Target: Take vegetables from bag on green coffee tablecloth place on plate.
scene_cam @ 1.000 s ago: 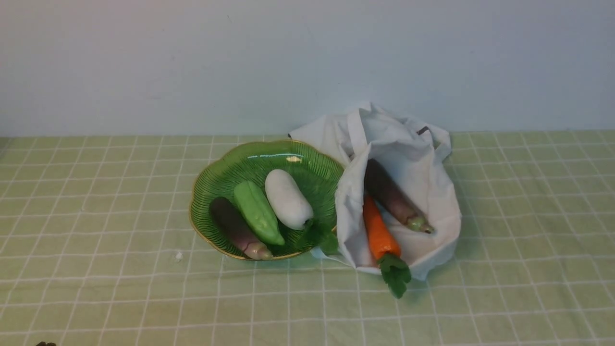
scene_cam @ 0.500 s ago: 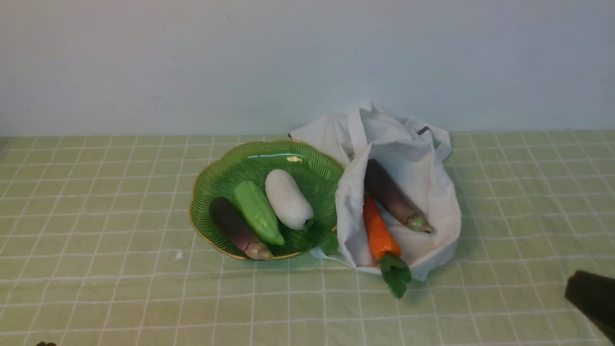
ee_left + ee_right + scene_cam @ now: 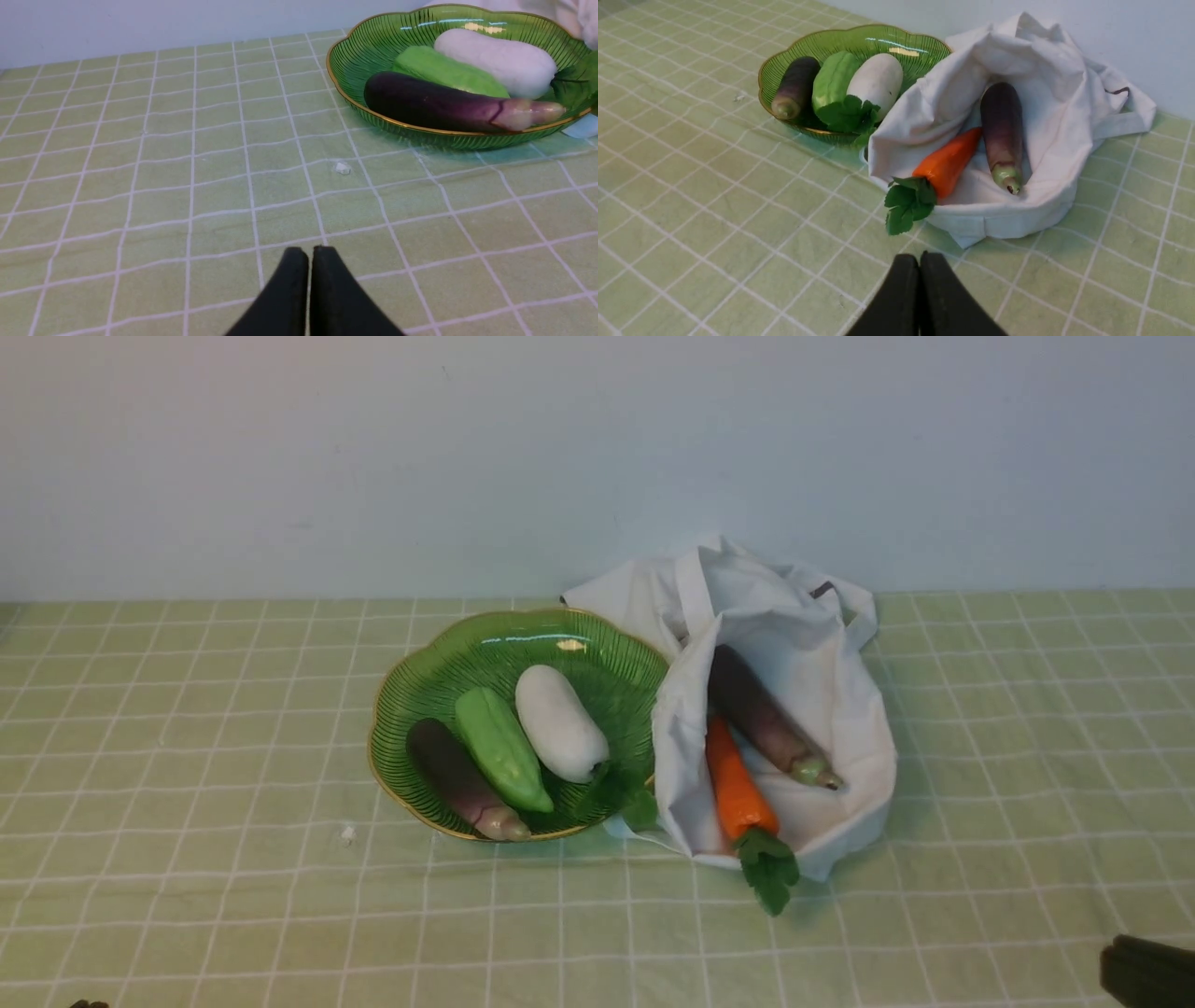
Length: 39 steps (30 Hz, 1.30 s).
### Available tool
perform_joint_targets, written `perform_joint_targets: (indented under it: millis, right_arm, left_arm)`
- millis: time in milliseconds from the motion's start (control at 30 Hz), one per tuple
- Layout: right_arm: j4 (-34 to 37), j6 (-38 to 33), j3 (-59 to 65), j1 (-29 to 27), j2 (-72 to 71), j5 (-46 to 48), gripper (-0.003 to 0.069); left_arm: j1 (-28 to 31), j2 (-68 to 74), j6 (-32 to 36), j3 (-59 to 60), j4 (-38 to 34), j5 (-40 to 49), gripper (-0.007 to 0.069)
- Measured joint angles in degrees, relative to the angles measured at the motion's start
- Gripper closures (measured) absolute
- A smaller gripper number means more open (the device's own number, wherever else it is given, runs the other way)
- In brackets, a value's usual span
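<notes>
The right arm (image 3: 1146, 973) has dropped lower toward the front view's corner than half a second ago; both pairs of fingers (image 3: 308, 280) (image 3: 920, 289) are clenched and empty. One eggplant (image 3: 462, 782) lies on the plate (image 3: 411, 686); carrot (image 3: 738, 789) and second eggplant (image 3: 761, 714) remain in the bag (image 3: 840, 709) on the green coffee tablecloth (image 3: 233, 896).

green coffee tablecloth (image 3: 233, 896), plate (image 3: 420, 672), bag (image 3: 840, 709), maybe crumb (image 3: 347, 834)
</notes>
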Motion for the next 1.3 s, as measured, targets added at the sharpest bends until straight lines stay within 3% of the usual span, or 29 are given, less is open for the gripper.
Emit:
perform_joint_targets:
  millis: [67, 333, 600, 1300]
  right_arm:
    - [0.00, -0.05, 2.38, -1.01, -2.70, -1.65, 0.0673]
    - [0.23, -0.15, 12.40, -16.51, -15.30, -6.45, 0.0673]
    - [0.48, -0.15, 16.97, -27.59, -17.79, -6.81, 0.0673]
    - [0.82, -0.15, 18.34, -32.96, -17.79, -7.71, 0.0673]
  left_arm:
    - [0.00, 0.00, 0.00, 0.00, 0.00, 0.00, 0.0629]
    - [0.00, 0.00, 0.00, 0.00, 0.00, 0.00, 0.0629]
    - [0.00, 0.00, 0.00, 0.00, 0.00, 0.00, 0.0629]
    - [0.00, 0.00, 0.00, 0.00, 0.00, 0.00, 0.0629]
